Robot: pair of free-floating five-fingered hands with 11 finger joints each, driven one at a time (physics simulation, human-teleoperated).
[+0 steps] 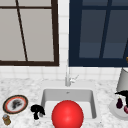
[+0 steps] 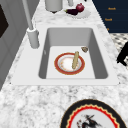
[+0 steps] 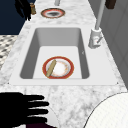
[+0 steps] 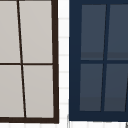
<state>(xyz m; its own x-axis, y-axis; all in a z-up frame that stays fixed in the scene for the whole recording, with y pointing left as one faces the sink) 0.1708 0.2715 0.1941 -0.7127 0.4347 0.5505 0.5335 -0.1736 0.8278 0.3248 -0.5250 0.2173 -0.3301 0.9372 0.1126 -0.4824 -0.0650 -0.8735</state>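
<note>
Left hand (image 1: 37,111): lower left of your front view, fingers curled and holding nothing, just left of the sink (image 1: 45,96). Nearest item: patterned plate (image 1: 15,104), farther left on the counter. Right hand (image 1: 122,96): right edge, fingers straight, over the fruit plate (image 1: 115,111).

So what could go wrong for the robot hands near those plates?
The left robot hand hangs curled at the sink's left edge, beside the patterned plate and small jar; a sideways move might knock them. The right robot hand hovers flat over the white plate of fruit, which could roll off if bumped.
</note>
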